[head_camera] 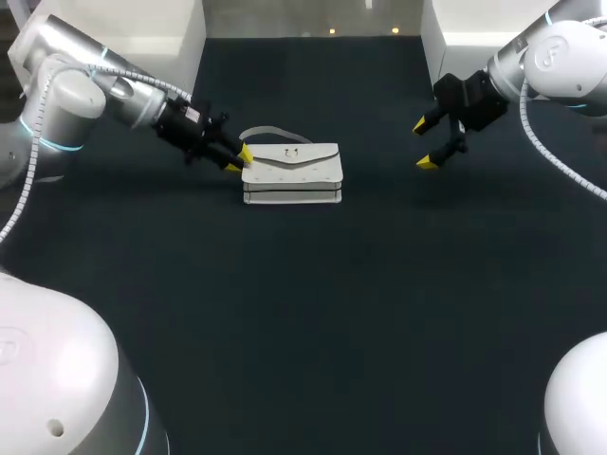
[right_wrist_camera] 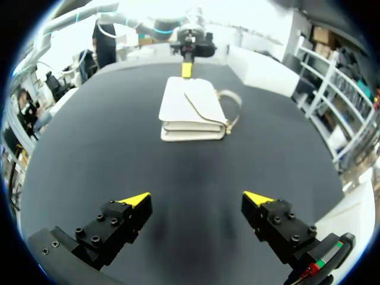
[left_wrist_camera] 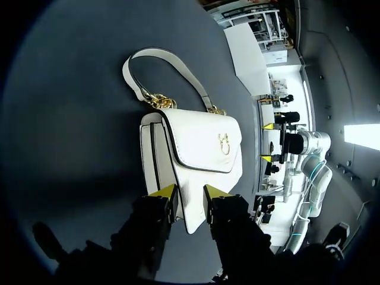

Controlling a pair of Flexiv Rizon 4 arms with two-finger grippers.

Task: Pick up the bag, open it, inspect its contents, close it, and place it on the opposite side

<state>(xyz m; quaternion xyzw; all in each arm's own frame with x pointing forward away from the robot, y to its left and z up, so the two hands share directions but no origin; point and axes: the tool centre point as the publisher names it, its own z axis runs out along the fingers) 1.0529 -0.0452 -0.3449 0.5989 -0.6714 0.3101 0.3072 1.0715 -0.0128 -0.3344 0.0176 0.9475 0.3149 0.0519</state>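
A white handbag (head_camera: 292, 172) with a flap, a gold clasp and a chain-linked strap (head_camera: 270, 133) lies flat on the dark table, left of centre. My left gripper (head_camera: 238, 159) is at the bag's left end. In the left wrist view its yellow tips (left_wrist_camera: 163, 193) press on both sides of the near end of the bag (left_wrist_camera: 202, 142), so the left gripper (left_wrist_camera: 190, 193) is shut on it. My right gripper (head_camera: 424, 144) hangs open above the table to the right of the bag, holding nothing. The right wrist view shows the right gripper (right_wrist_camera: 196, 199) wide open and the bag (right_wrist_camera: 190, 110) well ahead of it.
The dark table top (head_camera: 303, 313) stretches wide in front of the bag and on both sides. White walls (head_camera: 171, 28) stand at the back left and back right corners.
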